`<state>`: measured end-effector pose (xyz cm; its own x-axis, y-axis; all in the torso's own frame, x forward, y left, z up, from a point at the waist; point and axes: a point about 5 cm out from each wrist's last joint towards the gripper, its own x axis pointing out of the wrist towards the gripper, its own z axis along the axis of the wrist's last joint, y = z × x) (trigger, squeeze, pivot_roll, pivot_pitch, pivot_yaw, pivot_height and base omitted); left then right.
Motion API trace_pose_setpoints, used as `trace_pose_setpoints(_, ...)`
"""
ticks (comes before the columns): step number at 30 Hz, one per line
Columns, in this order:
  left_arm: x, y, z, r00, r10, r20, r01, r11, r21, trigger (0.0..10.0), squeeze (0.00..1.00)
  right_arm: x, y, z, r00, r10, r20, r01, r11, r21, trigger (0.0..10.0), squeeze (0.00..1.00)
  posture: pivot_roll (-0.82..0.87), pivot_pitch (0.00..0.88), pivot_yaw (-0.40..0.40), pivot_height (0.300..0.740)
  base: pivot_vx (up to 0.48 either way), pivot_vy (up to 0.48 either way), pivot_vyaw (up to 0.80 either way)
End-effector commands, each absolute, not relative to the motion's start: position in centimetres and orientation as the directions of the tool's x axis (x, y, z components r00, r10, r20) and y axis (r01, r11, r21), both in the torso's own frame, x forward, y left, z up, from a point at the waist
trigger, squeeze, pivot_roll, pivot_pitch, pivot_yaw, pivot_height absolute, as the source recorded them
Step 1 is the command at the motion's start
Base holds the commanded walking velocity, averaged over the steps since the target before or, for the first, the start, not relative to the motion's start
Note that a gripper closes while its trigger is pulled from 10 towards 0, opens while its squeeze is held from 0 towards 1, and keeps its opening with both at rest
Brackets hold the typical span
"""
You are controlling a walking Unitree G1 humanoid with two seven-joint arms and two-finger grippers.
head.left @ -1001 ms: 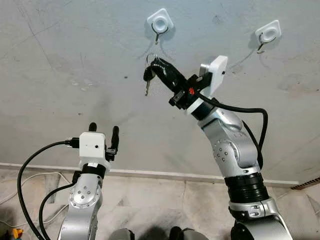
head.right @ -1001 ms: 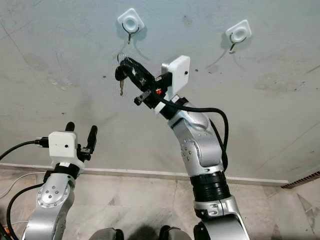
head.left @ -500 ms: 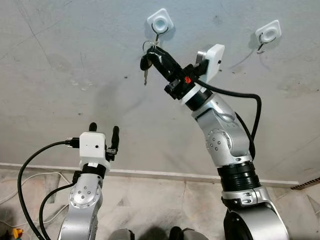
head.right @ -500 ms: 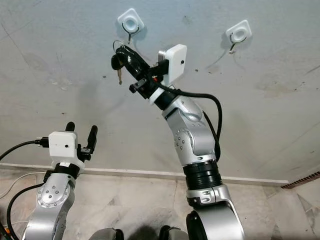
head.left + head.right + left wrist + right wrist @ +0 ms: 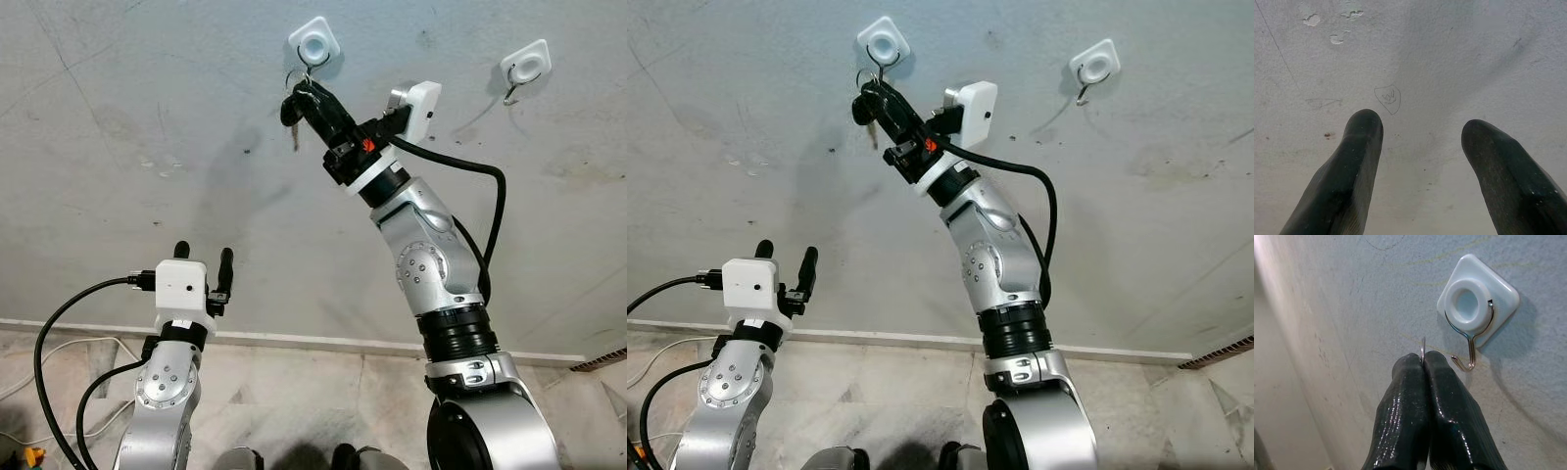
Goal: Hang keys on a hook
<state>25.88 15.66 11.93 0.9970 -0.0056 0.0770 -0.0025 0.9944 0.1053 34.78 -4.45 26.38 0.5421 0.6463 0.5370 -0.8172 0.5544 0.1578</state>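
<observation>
The keys [image 5: 291,110] hang from a thin metal ring [image 5: 1422,348] that is pinched between the two black fingers of the right gripper [image 5: 306,95], the dark key head and its short blade dangling just below and to the robot's left of the fingertips. In the right wrist view the fingers are pressed flat together with only the edge of the ring poking out at their tips, so the claw is fully closed on the ring. The ring sits just beside the wire hook [image 5: 1467,348] of the nearer white wall mount [image 5: 314,44], close under it; whether the ring touches or has caught the hook cannot be told. The right arm reaches up and across to that spot on the grey wall [image 5: 147,117]. A second white hook mount [image 5: 525,66] is fixed well apart, further to the robot's right. The left gripper [image 5: 203,262] is held low, pointing up at the wall, its fingers [image 5: 1354,166] spread wide apart and holding nothing.
</observation>
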Motion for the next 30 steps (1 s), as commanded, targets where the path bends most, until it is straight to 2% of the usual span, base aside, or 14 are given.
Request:
trace_pose_setpoints(1,25.6,15.8,11.7,0.998,-0.008,0.065,0.001,0.994,0.109,10.0,0.0,34.9,-4.3,27.1,0.534,0.633,0.561,-0.82,0.549,0.161,10.0,0.0,0.19,0.165,-0.017,0.74,0.0,0.0,0.0)
trace_pose_setpoints(13,25.6,15.8,11.6,0.998,-0.008,0.063,0.002,0.994,0.109,10.0,0.0,35.7,-4.7,26.3,0.596,0.589,0.546,-0.79,0.553,0.265,10.0,0.0,0.19,0.165,-0.019,0.74,0.0,0.0,0.0)
trace_pose_setpoints(30,25.5,15.9,11.7,0.998,-0.01,0.063,0.002,0.994,0.112,10.0,0.0,36.1,-5.5,25.3,0.646,0.549,0.531,-0.753,0.575,0.322,10.0,0.0,0.2,0.163,-0.013,0.74,0.0,0.0,0.0)
